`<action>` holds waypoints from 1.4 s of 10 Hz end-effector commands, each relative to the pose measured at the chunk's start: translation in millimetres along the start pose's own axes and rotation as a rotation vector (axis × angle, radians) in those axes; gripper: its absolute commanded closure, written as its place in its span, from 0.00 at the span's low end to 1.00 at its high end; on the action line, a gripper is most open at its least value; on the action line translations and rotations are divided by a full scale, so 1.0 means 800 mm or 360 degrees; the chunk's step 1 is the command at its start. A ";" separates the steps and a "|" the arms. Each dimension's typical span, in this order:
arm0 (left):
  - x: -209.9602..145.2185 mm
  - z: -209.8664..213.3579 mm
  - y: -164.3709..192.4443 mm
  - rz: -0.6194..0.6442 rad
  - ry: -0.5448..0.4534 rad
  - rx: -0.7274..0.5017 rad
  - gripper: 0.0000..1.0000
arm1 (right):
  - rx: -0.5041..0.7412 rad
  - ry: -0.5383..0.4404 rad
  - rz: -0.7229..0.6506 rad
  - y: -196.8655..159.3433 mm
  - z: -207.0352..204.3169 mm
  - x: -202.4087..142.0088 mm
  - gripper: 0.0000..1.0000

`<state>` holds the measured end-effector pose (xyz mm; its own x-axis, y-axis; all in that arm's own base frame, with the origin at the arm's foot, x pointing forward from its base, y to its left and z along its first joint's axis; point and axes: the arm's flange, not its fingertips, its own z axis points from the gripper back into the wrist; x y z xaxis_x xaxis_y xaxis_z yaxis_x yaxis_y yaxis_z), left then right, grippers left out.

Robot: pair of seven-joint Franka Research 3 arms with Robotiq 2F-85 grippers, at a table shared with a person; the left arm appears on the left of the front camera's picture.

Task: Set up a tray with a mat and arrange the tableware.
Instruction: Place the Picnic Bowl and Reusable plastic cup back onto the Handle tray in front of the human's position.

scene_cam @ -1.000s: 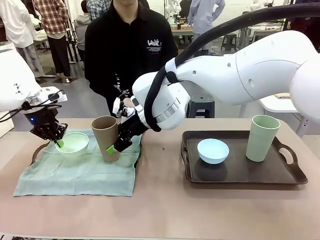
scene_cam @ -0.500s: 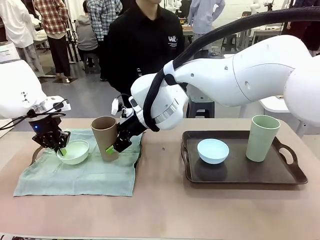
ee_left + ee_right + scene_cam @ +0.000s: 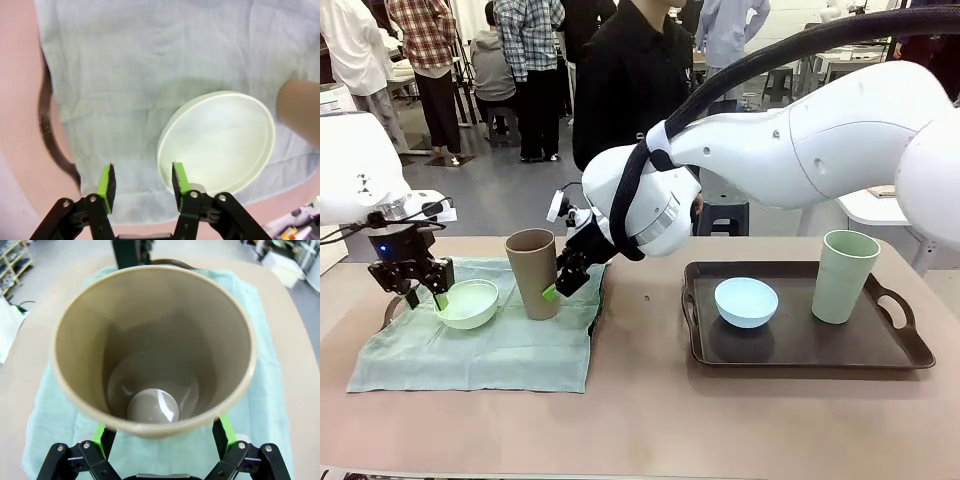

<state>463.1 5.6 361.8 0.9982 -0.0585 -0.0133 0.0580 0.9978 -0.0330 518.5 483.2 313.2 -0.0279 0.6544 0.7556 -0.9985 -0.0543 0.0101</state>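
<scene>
A tan-brown cup [image 3: 533,272] stands upright on the pale green mat [image 3: 480,350]. My right gripper [image 3: 558,285] is at its right side. In the right wrist view the cup [image 3: 150,340] sits between the fingers of the right gripper [image 3: 162,435], which is open and spread wider than the cup's lower body. A pale green bowl [image 3: 468,303] rests on the mat to the cup's left. My left gripper [image 3: 425,292] hovers open over the bowl's left rim. In the left wrist view the left gripper [image 3: 142,180] holds nothing, and the bowl [image 3: 217,142] lies just beside one pad.
The mat covers a dark tray whose handle [image 3: 392,308] shows at the left. A second dark tray [image 3: 800,350] on the right holds a light blue bowl [image 3: 746,302] and a pale green cup [image 3: 844,276]. A person in black [image 3: 635,90] stands beyond the table.
The tan cup stayed upright on the mat as the right jaws widened. The left gripper let go of the bowl's rim. The person shifted right.
</scene>
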 end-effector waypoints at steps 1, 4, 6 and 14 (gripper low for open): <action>-0.012 0.029 0.012 0.0052 -0.0002 0.0028 0.24 | -0.0085 0.0121 -0.0110 0.016 0.028 0.013 0.00; -0.028 0.065 0.030 0.0026 0.0009 -0.0026 0.00 | -0.0124 0.0110 -0.0166 0.027 0.061 0.018 0.00; -0.052 0.112 0.038 0.0003 -0.0016 -0.0051 0.00 | -0.0130 0.0212 -0.0195 0.044 0.086 0.033 0.00; -0.094 0.237 -0.099 -0.0233 -0.0195 0.0108 0.00 | -0.0450 0.1250 -0.1064 0.158 0.320 0.196 0.00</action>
<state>386.2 -51.3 546.7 0.9671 -0.2218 0.1245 0.2219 0.9750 0.0133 402.8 366.8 580.7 0.5812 0.8068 0.1062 -0.8127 0.5820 0.0263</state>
